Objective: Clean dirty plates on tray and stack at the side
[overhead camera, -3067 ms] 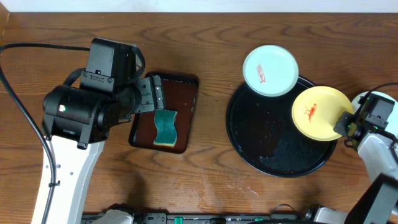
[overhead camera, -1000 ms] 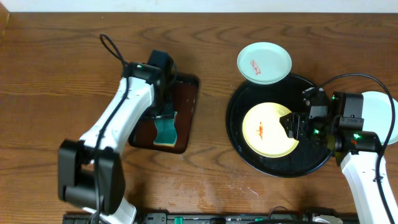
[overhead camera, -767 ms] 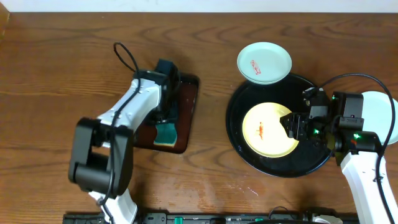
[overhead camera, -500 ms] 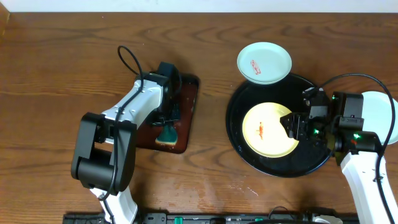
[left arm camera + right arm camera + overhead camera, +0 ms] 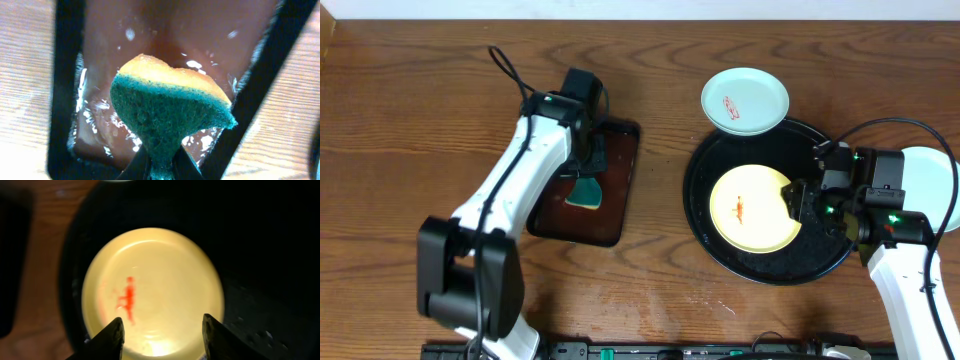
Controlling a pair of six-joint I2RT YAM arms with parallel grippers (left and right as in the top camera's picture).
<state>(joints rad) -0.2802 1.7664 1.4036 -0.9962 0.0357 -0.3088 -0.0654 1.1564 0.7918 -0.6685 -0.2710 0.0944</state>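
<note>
The glossy black tray (image 5: 715, 165) holds a pale yellow plate (image 5: 752, 208) with a red smear (image 5: 127, 297). A mint-white plate (image 5: 745, 100), also smeared red, rests over the tray's far rim. Another pale plate (image 5: 938, 190) lies at the right edge, partly hidden by the right arm. My right gripper (image 5: 798, 200) is open, its fingertips (image 5: 114, 336) spread above the yellow plate's (image 5: 155, 280) right edge. My left gripper (image 5: 588, 165) is shut on a green and yellow sponge (image 5: 170, 115), which hangs just above the brown tray (image 5: 620, 165).
The rectangular dark brown tray (image 5: 105, 65) is wet and sits left of centre on the wooden table (image 5: 420, 100). A black cable (image 5: 505, 75) loops up from the left arm. The right arm's cable (image 5: 890, 125) arcs over the black tray's right side.
My left gripper has shut on the sponge and raised it off the brown tray, shifting toward the near side. The right gripper's jaws have widened over the yellow plate.
</note>
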